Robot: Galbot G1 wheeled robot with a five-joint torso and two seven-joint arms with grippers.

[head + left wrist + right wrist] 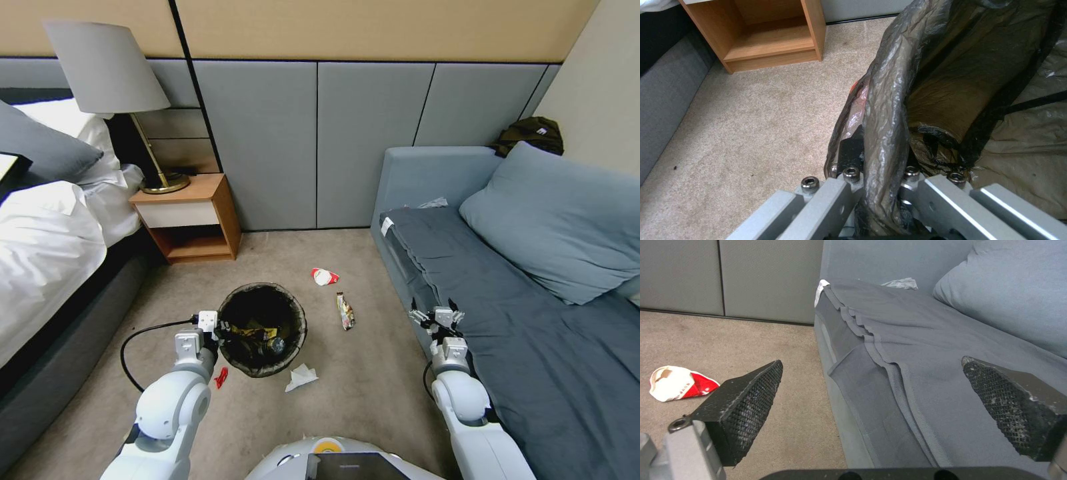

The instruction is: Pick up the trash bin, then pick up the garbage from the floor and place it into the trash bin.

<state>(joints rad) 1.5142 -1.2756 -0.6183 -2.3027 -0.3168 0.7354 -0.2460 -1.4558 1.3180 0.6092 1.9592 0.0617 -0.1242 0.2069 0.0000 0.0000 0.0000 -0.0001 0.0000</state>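
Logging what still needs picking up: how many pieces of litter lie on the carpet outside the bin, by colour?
Red-and-white packet: 1
Yellow-and-dark wrapper: 1
Crumpled white paper: 1
Red scrap: 1
Total: 4

Both arms are glossy white with rounded joints and grey metal wrist blocks. A black cable loops out from the left arm. The left gripper [219, 328] has grey metal bars fixed with hex screws. The right gripper [871, 386] has black wedge-shaped pads [746, 400] with a mesh texture.
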